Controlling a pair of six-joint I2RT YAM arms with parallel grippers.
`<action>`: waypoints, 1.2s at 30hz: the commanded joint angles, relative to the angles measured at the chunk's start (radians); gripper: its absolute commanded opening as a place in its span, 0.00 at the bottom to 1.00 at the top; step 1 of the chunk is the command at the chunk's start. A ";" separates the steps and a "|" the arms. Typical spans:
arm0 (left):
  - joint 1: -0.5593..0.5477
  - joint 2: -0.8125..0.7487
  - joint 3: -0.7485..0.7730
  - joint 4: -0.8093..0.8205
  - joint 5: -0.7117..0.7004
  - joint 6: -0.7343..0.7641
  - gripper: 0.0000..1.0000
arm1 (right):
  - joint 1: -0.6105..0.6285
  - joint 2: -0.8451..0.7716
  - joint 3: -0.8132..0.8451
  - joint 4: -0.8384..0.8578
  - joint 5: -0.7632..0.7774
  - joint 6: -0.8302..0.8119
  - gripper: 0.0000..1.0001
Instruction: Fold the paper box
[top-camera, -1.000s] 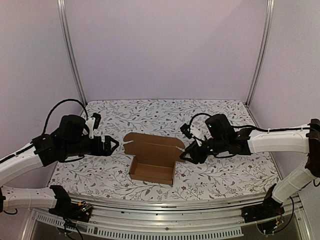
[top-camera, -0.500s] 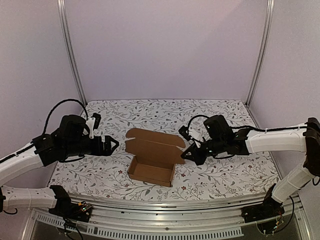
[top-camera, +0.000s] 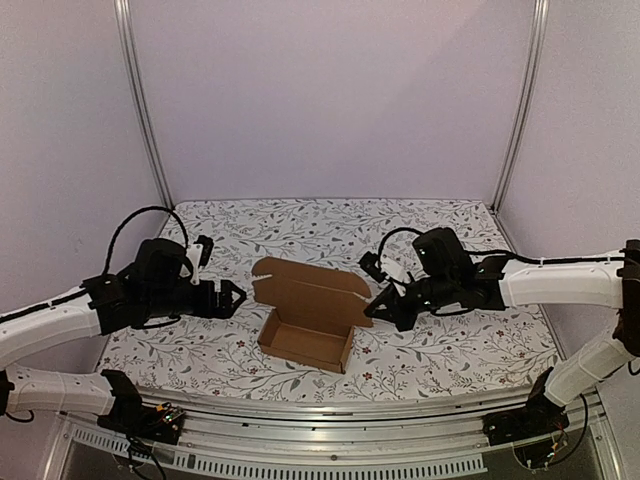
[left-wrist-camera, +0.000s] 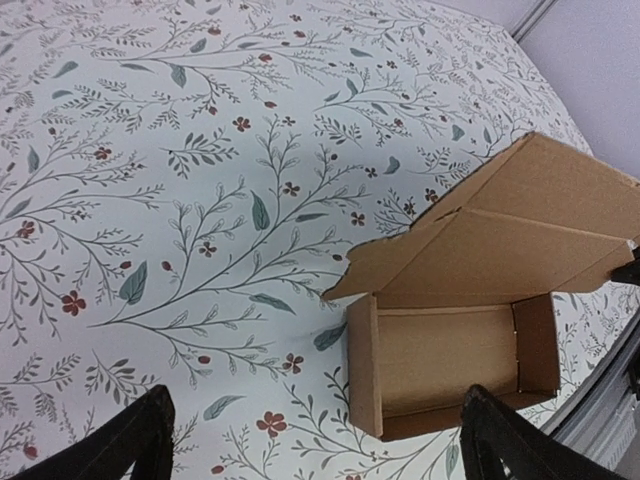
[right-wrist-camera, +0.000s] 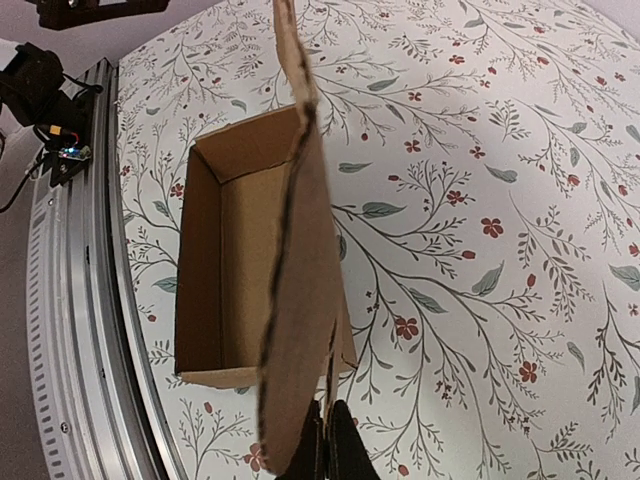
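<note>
The paper box (top-camera: 305, 335) is a brown cardboard tray in the middle of the floral cloth, with its lid (top-camera: 310, 288) raised and leaning back. My right gripper (top-camera: 372, 310) is shut on the lid's right edge. In the right wrist view the lid (right-wrist-camera: 300, 330) stands edge-on, with a thin flap pinched in the right gripper (right-wrist-camera: 335, 445), and the open tray (right-wrist-camera: 250, 250) lies to the left. My left gripper (top-camera: 237, 297) hovers open just left of the box, touching nothing. In the left wrist view the box (left-wrist-camera: 450, 350) lies ahead of the left gripper (left-wrist-camera: 320, 450), near its right finger.
A metal rail (right-wrist-camera: 70, 300) runs along the table's near edge, close to the box's front wall. Frame posts (top-camera: 145, 110) and plain walls close in the back and sides. The flowered tablecloth (top-camera: 330, 225) stretches behind the box.
My right gripper has shut on the lid's right edge. The left arm has moved a little right, toward the box. The box has shifted slightly.
</note>
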 joint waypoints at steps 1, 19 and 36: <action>0.002 0.016 -0.071 0.175 0.031 0.053 0.97 | -0.006 -0.064 -0.016 -0.041 -0.054 -0.050 0.00; 0.002 0.055 -0.126 0.418 0.223 0.160 0.79 | -0.006 -0.228 -0.069 -0.144 -0.144 -0.059 0.00; 0.001 0.035 -0.145 0.457 0.376 0.171 0.38 | -0.006 -0.238 -0.051 -0.147 -0.165 -0.041 0.00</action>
